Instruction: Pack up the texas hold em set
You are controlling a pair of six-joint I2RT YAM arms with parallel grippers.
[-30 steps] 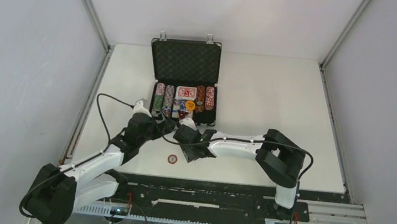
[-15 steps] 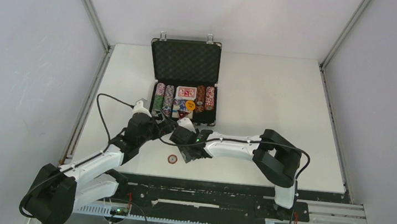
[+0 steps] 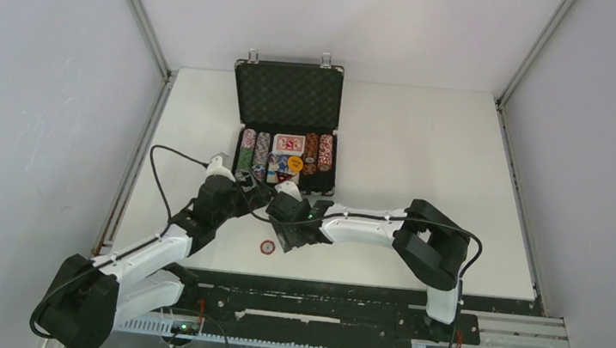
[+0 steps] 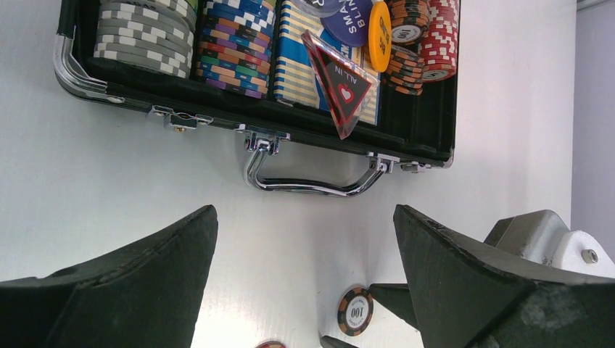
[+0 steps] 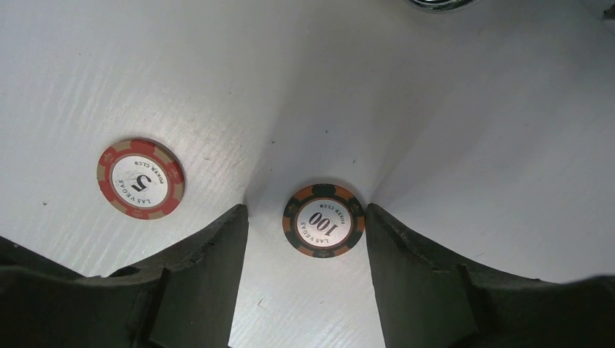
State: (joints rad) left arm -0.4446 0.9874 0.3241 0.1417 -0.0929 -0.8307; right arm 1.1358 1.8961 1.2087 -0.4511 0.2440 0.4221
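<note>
Your right claw is spread, its fingers straddling the black-and-orange 100 chip, which lies flat on the desk; one finger sits just beside the chip's rim. The red 5 chip lies outside that claw, nearby. Your left claw is spread wide and holds nothing, hovering over the desk just in front of the metal handle of the black case. The case stands open at the far middle of the desk, lid raised, holding rows of striped chips, a blue card deck and a tilted triangular ALL IN button.
</note>
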